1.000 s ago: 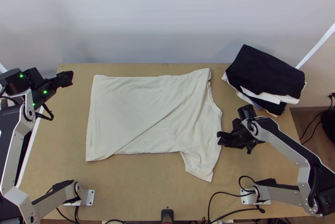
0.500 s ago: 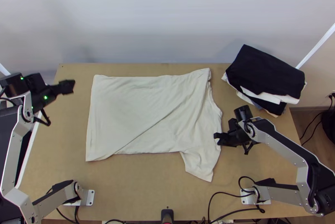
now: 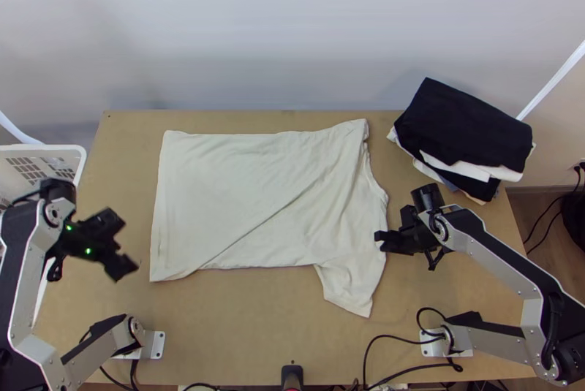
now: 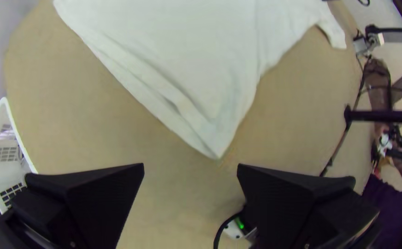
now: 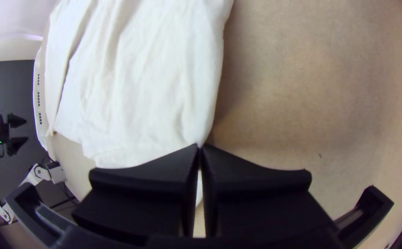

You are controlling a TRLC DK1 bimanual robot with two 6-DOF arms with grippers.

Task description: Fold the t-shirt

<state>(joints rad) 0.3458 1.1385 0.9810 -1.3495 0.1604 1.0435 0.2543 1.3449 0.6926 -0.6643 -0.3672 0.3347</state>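
Desk front: light wooden desk [image 3: 241,332], bare wood between its near edge and the t-shirt [image 3: 241,194].
Sleeve: sleeve-like flap [image 3: 347,290] of the t-shirt, sticks out lower right of centre, toward the near edge.
Left tool: left tool [image 3: 126,243] at left of the frame, fingers spread apart, nothing between them. Just beside the shirt's lower-left corner, apart from it. In the left wrist view the cloth corner points toward the gap of the left tool [image 4: 191,164].
Right tool: right tool [image 3: 380,241] right of centre, clenched, pinching the t-shirt's right edge just above the flap. Right wrist view: fingertips together, edge cloth caught between them.
T-shirt: off-white, flat across the middle of the frame, between the tools; diagonal crease or layer edge from lower left to upper right, wrinkled at right.
Basket: white basket [image 3: 69,147], left edge of the frame, beyond left tool.
Pile: folded clothes [image 3: 464,131], upper right, black on top, white under.
Back: pale wall [image 3: 292,25] along the top.
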